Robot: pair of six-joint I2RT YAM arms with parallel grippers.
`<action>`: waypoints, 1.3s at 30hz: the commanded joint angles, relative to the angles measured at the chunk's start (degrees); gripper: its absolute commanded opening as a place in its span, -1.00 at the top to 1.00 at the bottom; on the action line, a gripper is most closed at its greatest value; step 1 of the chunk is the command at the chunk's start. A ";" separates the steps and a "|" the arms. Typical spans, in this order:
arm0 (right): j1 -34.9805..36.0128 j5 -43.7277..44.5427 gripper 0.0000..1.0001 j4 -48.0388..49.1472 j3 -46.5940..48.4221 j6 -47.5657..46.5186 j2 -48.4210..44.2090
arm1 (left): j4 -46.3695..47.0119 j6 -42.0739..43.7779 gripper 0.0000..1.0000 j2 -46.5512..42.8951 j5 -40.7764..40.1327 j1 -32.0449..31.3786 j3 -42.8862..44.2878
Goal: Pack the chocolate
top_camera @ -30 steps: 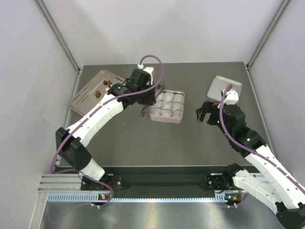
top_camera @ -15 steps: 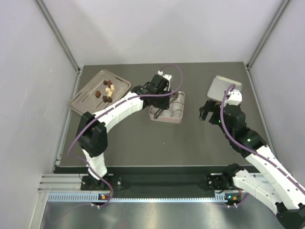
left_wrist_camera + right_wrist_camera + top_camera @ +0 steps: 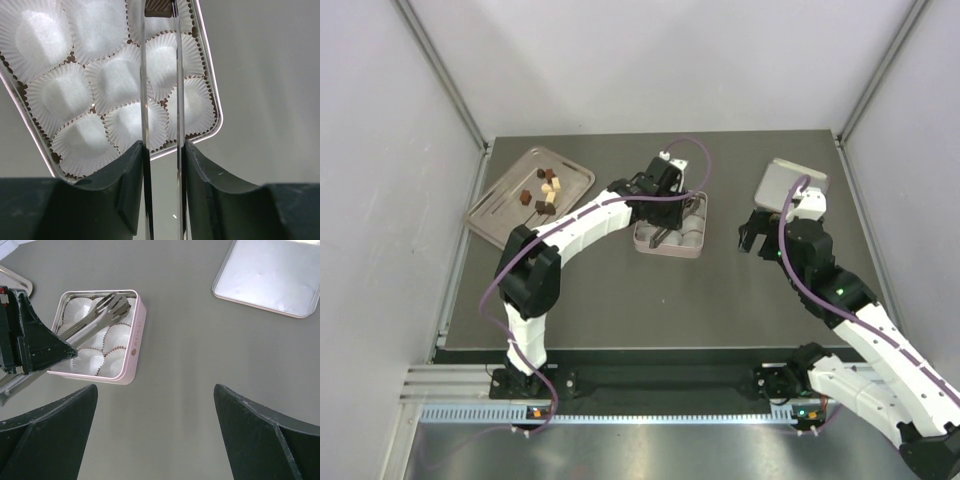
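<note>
My left gripper (image 3: 665,212) is shut on metal tongs (image 3: 177,100) and hangs over the square pink tin (image 3: 670,250). The tin is lined with white paper cups (image 3: 112,82). The tong tips pinch a dark brown chocolate piece (image 3: 158,6) above the tin's far cups. The tongs also show in the right wrist view (image 3: 97,320), reaching into the tin (image 3: 136,335). Several more chocolate pieces (image 3: 544,190), dark, light brown and cream, lie on the metal tray (image 3: 495,215) at the back left. My right gripper (image 3: 752,235) is open and empty to the right of the tin, its fingers spread wide (image 3: 155,387).
The tin's lid (image 3: 792,182) lies upside down at the back right, also in the right wrist view (image 3: 270,275). Grey walls and metal posts close in the table on both sides and at the back.
My left arm has moved a little right and down over the tin, carrying the tongs. The right arm has barely moved.
</note>
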 commanded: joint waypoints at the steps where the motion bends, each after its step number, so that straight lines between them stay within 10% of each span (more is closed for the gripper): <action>1: 1.09 1.56 -0.99 1.75 2.03 -0.85 0.13 | 3.08 0.76 0.17 -0.19 0.72 -0.27 2.99; 17: 1.01 -0.11 -0.99 1.84 2.29 -0.24 -0.49 | -2.09 1.99 0.04 -5.55 -4.11 -0.27 5.44; 23: 0.92 -0.81 -1.00 1.57 1.85 0.03 -1.28 | -9.48 4.01 0.03 -13.01 -19.92 0.34 7.03; 39: 1.01 -3.10 -0.99 3.68 0.10 -0.32 0.57 | -12.84 -2.93 0.01 -25.68 -16.33 25.73 -12.56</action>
